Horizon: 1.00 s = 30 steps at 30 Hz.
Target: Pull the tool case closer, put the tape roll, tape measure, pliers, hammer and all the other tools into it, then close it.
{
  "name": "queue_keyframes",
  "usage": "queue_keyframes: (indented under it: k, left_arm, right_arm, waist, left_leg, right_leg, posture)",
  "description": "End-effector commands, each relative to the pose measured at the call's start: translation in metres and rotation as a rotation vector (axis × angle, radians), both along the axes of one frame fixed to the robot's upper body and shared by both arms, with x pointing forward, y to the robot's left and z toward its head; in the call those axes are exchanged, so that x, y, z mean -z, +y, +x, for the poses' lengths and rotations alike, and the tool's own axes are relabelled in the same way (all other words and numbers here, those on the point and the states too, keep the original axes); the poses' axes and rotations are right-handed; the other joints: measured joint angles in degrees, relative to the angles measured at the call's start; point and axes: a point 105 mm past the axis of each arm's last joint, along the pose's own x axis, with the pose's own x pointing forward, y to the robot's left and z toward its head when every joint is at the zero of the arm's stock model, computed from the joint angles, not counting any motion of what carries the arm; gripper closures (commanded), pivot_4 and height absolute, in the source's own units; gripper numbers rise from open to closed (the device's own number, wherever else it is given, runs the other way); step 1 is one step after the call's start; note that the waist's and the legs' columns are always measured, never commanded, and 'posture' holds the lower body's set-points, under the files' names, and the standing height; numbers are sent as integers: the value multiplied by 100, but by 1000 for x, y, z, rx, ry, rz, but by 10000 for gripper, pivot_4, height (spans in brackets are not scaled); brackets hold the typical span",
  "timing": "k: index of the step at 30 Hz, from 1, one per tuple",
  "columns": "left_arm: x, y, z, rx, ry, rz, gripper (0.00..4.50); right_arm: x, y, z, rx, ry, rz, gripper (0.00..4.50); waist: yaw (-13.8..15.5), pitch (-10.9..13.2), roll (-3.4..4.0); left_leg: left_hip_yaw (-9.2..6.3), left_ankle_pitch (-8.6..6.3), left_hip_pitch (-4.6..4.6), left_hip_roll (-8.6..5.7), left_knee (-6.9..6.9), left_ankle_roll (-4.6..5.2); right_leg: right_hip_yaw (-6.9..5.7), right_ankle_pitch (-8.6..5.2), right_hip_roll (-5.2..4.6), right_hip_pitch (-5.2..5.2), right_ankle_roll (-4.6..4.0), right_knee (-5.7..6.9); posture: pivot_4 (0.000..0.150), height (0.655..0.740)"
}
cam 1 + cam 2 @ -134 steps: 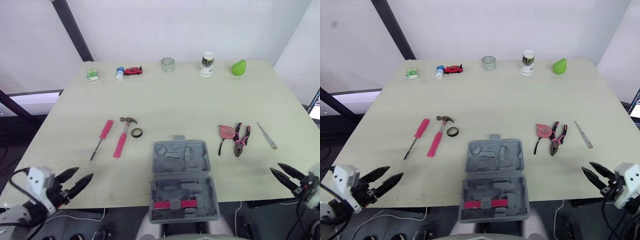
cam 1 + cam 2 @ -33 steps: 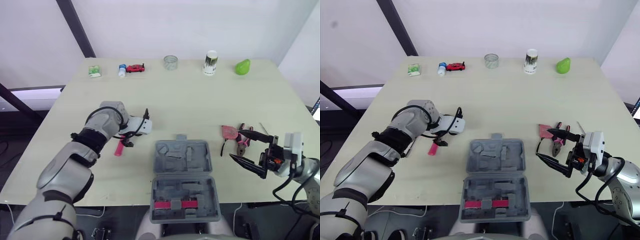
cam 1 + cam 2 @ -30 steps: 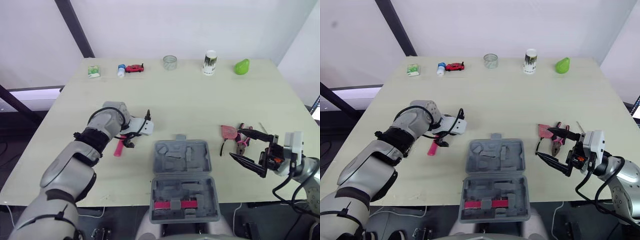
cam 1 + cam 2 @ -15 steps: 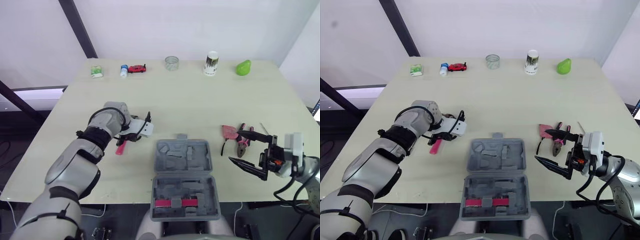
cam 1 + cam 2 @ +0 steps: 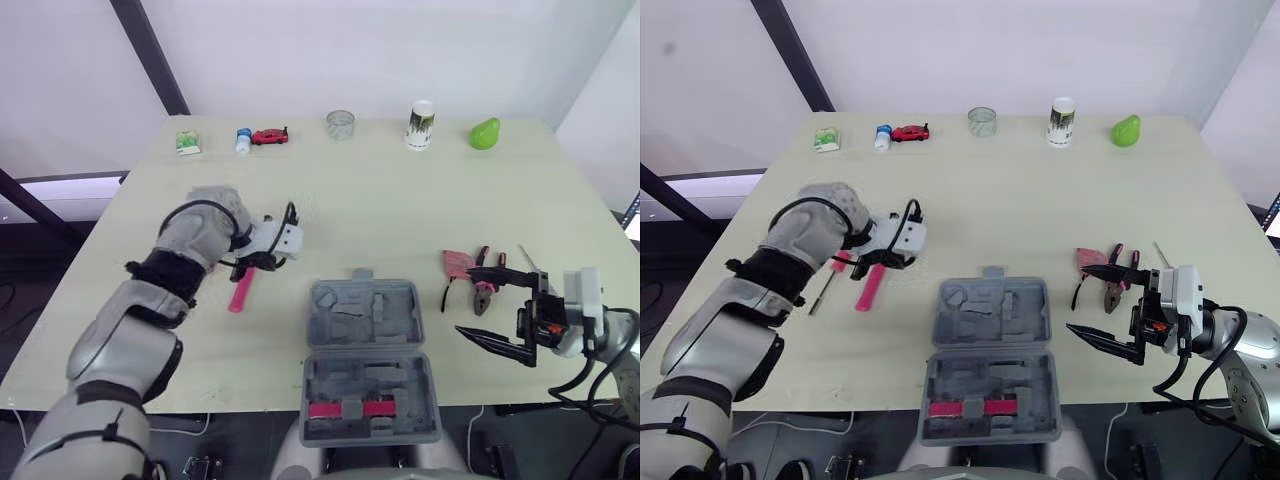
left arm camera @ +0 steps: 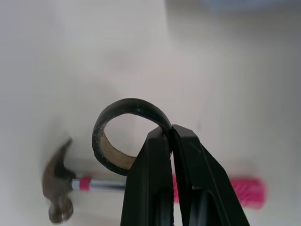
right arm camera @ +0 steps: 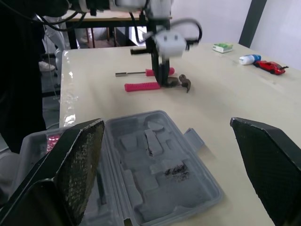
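- The left gripper (image 6: 170,134) had its two fingers pressed together on the rim of the black tape roll (image 6: 113,151).
- The roll appeared lifted off the table (image 5: 400,200), above the hammer (image 5: 241,289); contact with the table could not be ruled out from the head views.
- The hammer lay flat, pink handle toward the near edge, left of the tool case (image 5: 362,312).
- The tool case lay open at the near table edge, its grey moulded compartments facing up.
- The right gripper (image 5: 463,300) hovered right of the case, fingers spread wide and holding nothing.
- The pliers (image 5: 484,287) and tape measure (image 5: 455,264) lay side by side on the table just beyond that gripper.
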Motion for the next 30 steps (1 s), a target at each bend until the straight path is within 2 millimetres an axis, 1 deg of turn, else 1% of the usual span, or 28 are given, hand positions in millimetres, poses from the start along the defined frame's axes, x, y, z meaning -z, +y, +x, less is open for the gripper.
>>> queue_keyframes:
  k: [1,3,7,9,11,14,17,23,30]
  left_arm:
    - [-15,-14,-19,-2,73,-155,44260]
    - [-16,-16,-22,-4,79,-160,44260]
    - [-12,-30,-29,12,132,-215,44260]
    - [-3,-37,-30,14,156,-215,44260]
    - [3,-47,-28,22,172,-230,44260]
    - [6,-65,-27,49,195,-267,44260]
    - [8,-73,-26,60,210,-274,44260]
    - [19,-77,-25,50,250,-267,44260]
    - [29,-74,-19,30,258,-241,44260]
  right_arm:
    - [-5,-2,-1,5,-28,9,0]
    - [-4,-2,-3,1,-18,12,0]
    - [-3,-2,-5,-1,-9,12,0]
    - [-2,-7,-6,13,-2,3,0]
    - [-1,-14,-5,31,9,-4,0]
    - [2,-24,-6,47,33,-26,0]
    - [2,-31,-9,57,44,-42,0]
    - [0,-36,-9,78,41,-43,0]
    - [0,-39,-10,92,38,-48,0]
  waist:
    - [4,0,0]
    - [26,0,0]
    - [20,1,0]
    - [19,0,0]
    - [22,0,0]
    - [25,0,0]
    - [5,1,-1]
    - [-8,0,1]
    - [15,0,1]
  left_leg:
    - [-2,0,0,1,0,0]
    - [-5,0,1,-1,2,0]
    - [-8,0,1,-10,6,0]
    - [-7,0,1,-10,6,0]
    - [-6,0,2,-12,6,0]
    - [-6,0,1,-16,8,0]
    - [-8,0,0,-17,10,0]
    - [-7,0,5,-14,10,0]
    - [-6,0,3,-15,10,0]
  right_leg:
    - [-1,0,0,0,0,1]
    - [-4,0,1,0,0,6]
    - [-9,0,2,2,0,10]
    - [-7,0,3,2,0,9]
    - [-5,0,3,2,0,10]
    - [-6,1,3,3,1,9]
    - [-5,0,5,2,0,9]
    - [0,0,10,3,0,10]
    - [0,0,8,3,0,9]
  posture:
    - [1500,7400]
    - [1500,7400]
    - [1500,7400]
    - [1500,7400]
    - [1500,7400]
    - [1500,7400]
    - [1500,7400]
    - [1500,7400]
    - [1500,7400]
